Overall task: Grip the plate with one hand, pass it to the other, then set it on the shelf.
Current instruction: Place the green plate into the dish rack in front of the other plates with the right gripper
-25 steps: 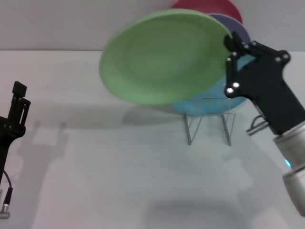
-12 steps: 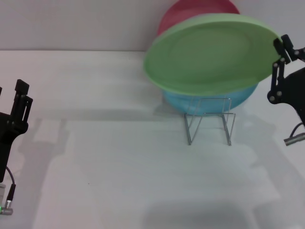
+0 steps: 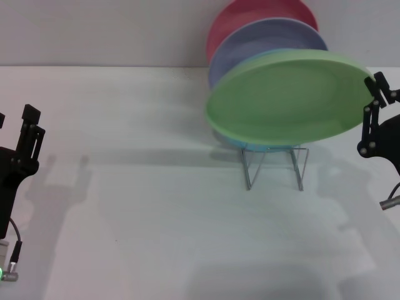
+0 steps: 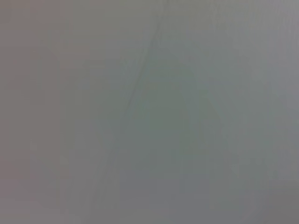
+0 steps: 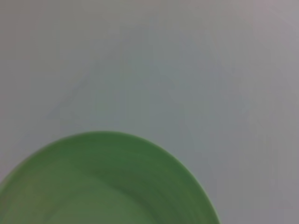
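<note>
The light green plate (image 3: 287, 100) hangs tilted in the air, just above and in front of the silver wire shelf (image 3: 273, 164). My right gripper (image 3: 375, 84) is shut on the plate's right rim, at the right edge of the head view. The plate hides most of the turquoise plate behind it. The right wrist view shows the plate's green rim (image 5: 103, 182) against a plain grey background. My left gripper (image 3: 19, 128), slim and black, stands apart at the far left with its fingers up, open and empty. The left wrist view shows only a blurred grey surface.
The shelf holds a red plate (image 3: 247, 19), a lavender plate (image 3: 269, 34) and a turquoise plate (image 3: 262, 147), all standing on edge. The white table (image 3: 156, 219) stretches in front of and to the left of the shelf. A pale wall stands behind it.
My right gripper has carried the green plate rightward and down, from the left of the shelf to just above it. The lavender plate now shows again. The left arm has hardly moved.
</note>
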Robot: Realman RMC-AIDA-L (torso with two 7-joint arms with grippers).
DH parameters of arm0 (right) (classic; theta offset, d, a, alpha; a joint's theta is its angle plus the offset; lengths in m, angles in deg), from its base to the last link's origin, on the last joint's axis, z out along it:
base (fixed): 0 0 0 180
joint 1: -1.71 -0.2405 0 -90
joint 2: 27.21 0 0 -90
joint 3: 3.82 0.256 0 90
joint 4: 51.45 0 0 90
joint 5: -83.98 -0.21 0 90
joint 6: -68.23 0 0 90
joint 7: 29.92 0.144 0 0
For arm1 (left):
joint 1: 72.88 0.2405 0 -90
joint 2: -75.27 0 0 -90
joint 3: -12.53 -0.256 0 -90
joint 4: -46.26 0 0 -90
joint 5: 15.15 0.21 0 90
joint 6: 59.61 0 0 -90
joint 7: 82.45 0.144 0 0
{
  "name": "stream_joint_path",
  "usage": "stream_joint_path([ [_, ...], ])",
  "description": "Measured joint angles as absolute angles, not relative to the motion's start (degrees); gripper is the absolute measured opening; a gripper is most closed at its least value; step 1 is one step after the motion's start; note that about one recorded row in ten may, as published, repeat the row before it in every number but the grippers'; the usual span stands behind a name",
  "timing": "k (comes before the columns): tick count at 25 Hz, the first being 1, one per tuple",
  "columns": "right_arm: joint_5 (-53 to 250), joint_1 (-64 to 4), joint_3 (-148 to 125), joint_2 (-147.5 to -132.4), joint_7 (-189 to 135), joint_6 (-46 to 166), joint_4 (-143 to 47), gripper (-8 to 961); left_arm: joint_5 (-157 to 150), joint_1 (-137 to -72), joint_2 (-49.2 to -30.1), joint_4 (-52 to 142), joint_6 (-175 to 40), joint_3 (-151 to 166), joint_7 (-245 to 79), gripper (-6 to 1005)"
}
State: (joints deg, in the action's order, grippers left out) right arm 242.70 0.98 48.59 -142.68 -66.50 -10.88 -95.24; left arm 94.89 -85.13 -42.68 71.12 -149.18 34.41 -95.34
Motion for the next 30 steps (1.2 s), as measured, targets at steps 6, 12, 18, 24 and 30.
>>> stream_joint_path([
  [6,242.66,0.55,48.85,-142.8,-66.29,-11.37,-93.07,17,94.89,-85.23,-42.74,71.36,-148.99,34.26,-95.3,674],
  [12,242.14,-0.55,49.04,-142.98,-65.95,-11.49,-90.65,17,94.89,-85.27,-42.77,71.47,-148.98,34.15,-95.3,673],
  [18,241.28,-1.51,49.08,-143.12,-64.8,-11.5,-88.57,16,94.89,-85.28,-42.77,71.49,-148.98,34.15,-95.29,672],
  [24,241.24,-2.17,48.91,-143.34,-63.77,-11.5,-86.28,16,94.88,-85.35,-42.77,71.58,-148.99,34.15,-95.28,672],
  [30,241.21,-2.8,49.03,-143.96,-62.79,-11.85,-83.39,17,94.96,-85.33,-42.77,71.66,-148.99,34.1,-95.28,671],
])
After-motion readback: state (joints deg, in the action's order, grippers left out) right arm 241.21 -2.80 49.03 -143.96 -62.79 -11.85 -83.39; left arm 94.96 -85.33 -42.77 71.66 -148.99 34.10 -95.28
